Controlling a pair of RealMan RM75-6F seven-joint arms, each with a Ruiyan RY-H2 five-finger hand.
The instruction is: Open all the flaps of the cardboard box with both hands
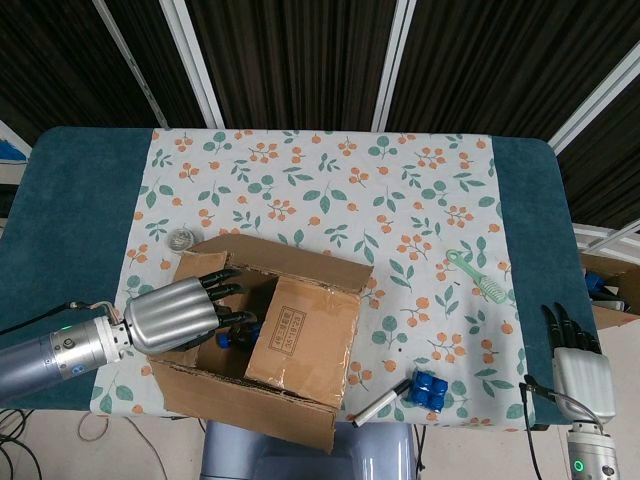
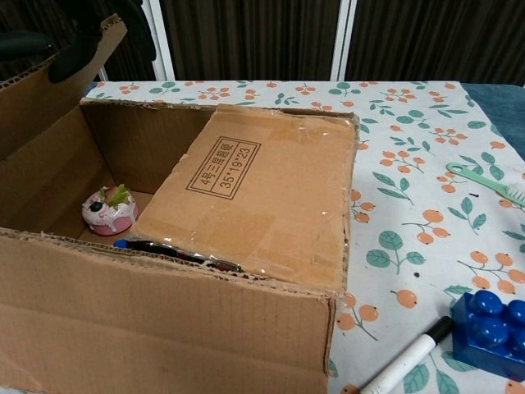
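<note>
The cardboard box (image 1: 262, 345) stands at the table's front left. Its left flap (image 2: 45, 103) is lifted upright, and my left hand (image 1: 178, 315) grips that flap's top edge, with dark fingertips (image 2: 72, 54) showing over it in the chest view. The right flap (image 2: 258, 193), printed with a label, still lies inward over the opening. The far flap (image 1: 290, 258) and the near flap (image 1: 250, 405) are folded outward. A pink cupcake toy (image 2: 109, 209) sits inside the box. My right hand (image 1: 580, 365) hovers past the table's front right corner with its fingers straight and nothing in it.
A green toothbrush (image 1: 477, 275) lies right of the box. A marker (image 1: 380, 403) and a blue toy brick (image 1: 430, 388) lie near the front edge. A small round object (image 1: 181, 239) sits beyond the box's far left corner.
</note>
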